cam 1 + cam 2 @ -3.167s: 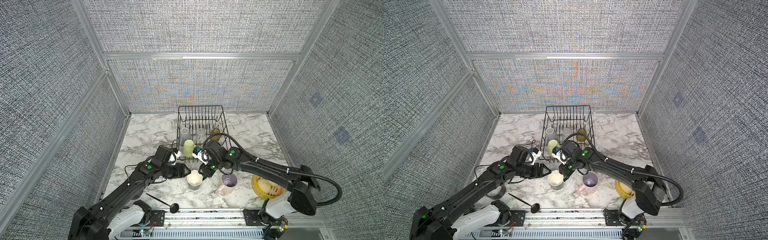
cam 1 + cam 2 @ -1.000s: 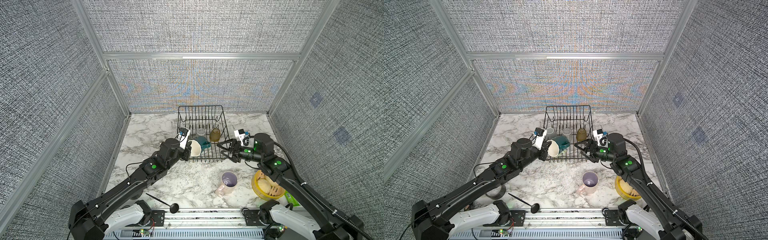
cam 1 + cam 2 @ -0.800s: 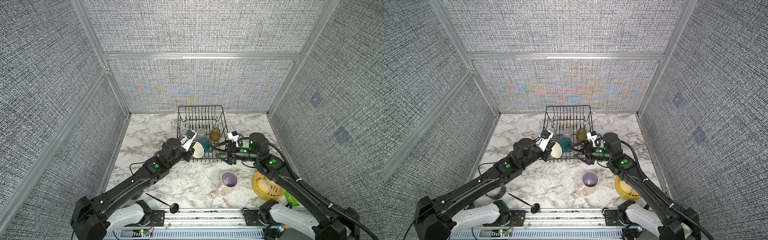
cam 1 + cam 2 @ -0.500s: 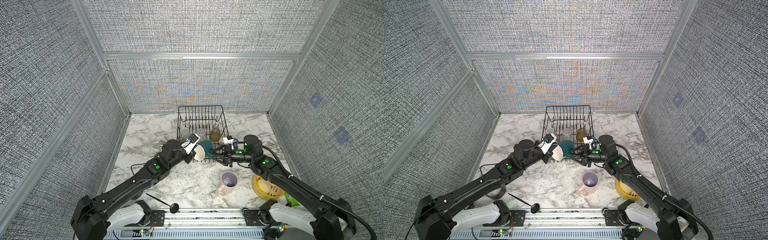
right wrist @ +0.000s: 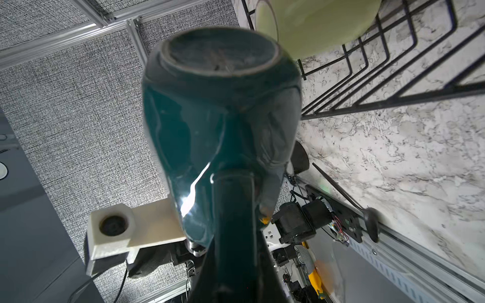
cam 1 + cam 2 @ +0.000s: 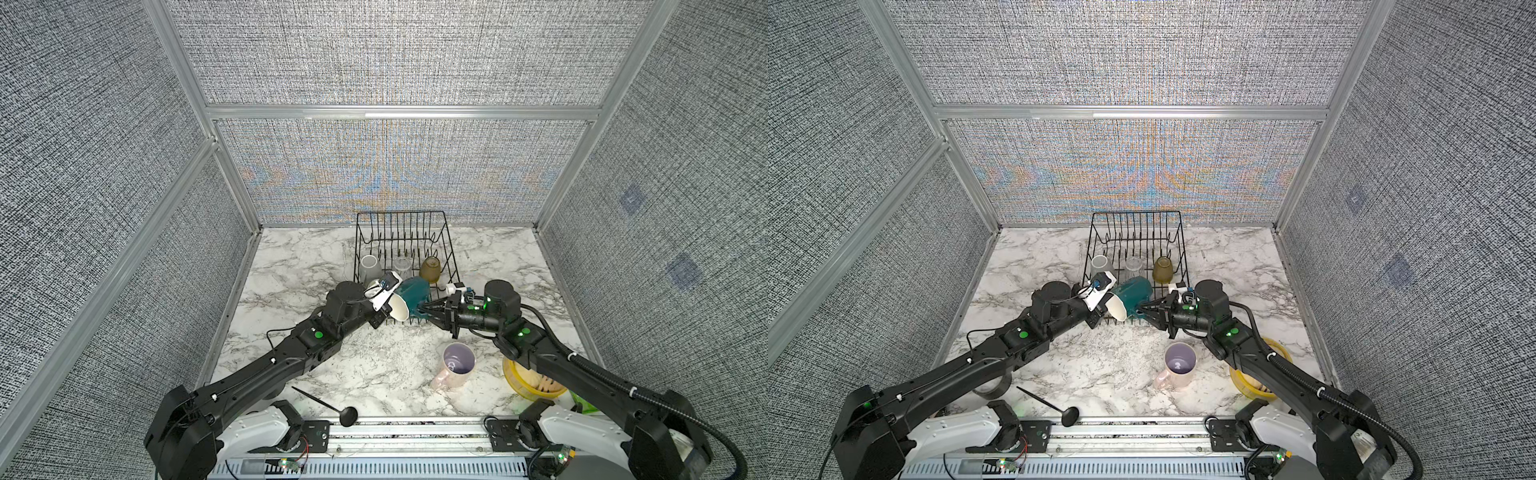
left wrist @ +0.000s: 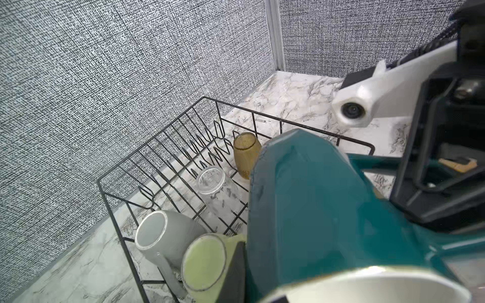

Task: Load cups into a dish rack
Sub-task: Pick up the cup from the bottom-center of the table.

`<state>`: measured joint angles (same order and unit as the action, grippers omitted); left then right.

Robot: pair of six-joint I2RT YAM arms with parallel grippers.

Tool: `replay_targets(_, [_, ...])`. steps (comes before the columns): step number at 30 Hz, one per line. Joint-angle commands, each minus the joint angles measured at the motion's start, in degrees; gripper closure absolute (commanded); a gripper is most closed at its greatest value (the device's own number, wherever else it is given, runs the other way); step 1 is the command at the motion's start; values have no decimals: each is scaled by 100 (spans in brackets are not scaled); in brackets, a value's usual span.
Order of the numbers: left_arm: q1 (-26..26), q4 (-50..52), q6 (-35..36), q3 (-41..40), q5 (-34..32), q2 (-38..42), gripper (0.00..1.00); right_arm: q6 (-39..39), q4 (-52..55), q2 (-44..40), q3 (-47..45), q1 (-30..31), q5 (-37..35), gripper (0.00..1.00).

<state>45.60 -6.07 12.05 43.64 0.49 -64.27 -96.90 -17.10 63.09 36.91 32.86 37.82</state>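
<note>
Right gripper [image 6: 420, 310] newly clamped on teal mug [image 6: 413, 291] handle, left gripper [image 6: 385, 311] pinching rim, half-hidden

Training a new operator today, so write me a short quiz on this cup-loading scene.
1. True or false: the pink mug stands upright on the table, outside the rack.
2. How many cups rest in the rack, not counting any that is held? A) two B) four C) six
3. Fill in: the left gripper and the right gripper both grip the ___ mug.
Key: 1 true. 2 B: grey mug, glass, amber tumbler, green mug. 3 teal mug: left at the rim, right at the handle.
</note>
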Motion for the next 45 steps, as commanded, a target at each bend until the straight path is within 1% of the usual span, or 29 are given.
replay_targets(1, [17, -645, -613, 148, 424, 56, 100, 510, -306, -32, -1, 34, -300, 100])
replay_targets(3, [12, -476, -698, 217, 408, 9, 91, 839, -220, -122, 49, 28, -473, 100])
replay_targets(4, [12, -438, -735, 224, 407, -12, 83, 973, -174, -166, 83, 26, -551, 100])
replay_targets(6, [18, -375, -821, 238, 433, -92, 59, 1351, -135, -241, 190, 12, -689, 100])
replay_targets(7, [15, -324, -863, 263, 447, -120, 51, 1544, -86, -268, 244, 15, -742, 100])
replay_targets(8, [12, -215, -903, 305, 451, -145, 48, 1746, 57, -307, 306, 17, -824, 100])
replay_targets(13, [12, 155, -1021, 421, 458, -144, 44, 2626, 700, -428, 502, -54, -1377, 100])
replay_targets(14, [14, 194, -1008, 413, 484, -131, 43, 2929, 997, -438, 600, -82, -1488, 100])
replay_targets(17, [14, 346, -993, 364, 472, -51, 42, 4068, 1708, -373, 923, -105, -1780, 100])
replay_targets(18, [16, 384, -1022, 329, 434, -9, 42, 4541, 1881, -330, 1022, -113, -1866, 100])
replay_targets(20, [15, 355, -1084, 228, 390, 76, 41, 5222, 2127, -251, 1172, -132, -1959, 100])
replay_targets(24, [13, 387, -1110, 63, 275, 212, 40, 6306, 2350, -71, 1336, -194, -2044, 100])
replay_targets(27, [18, 508, -1246, 33, -72, 320, 39, 6998, 2622, 166, 1560, -302, -2093, 100])
replay_targets(32, [10, 610, -1500, -89, -484, 558, 37, 8050, 2962, 520, 1853, -460, -2369, 100])
replay_targets(35, [17, 708, -1712, -169, -844, 700, 34, 8580, 3046, 672, 1970, -509, -2473, 100])
replay_targets(36, [15, 757, -1777, -188, -985, 737, 33, 8752, 3100, 739, 2160, -509, -2492, 100])
replay_targets(40, [17, 985, -1874, -235, -1321, 893, 32, 9527, 3186, 1041, 2354, -533, -2418, 100])
replay_targets(42, [11, 968, -1992, -338, -1482, 984, 29, 9994, 3202, 1233, 2435, -577, -2222, 100])
replay_targets(45, [12, 924, -2049, -476, -1594, 1098, 27, 10221, 3108, 1578, 2534, -694, -2021, 100])
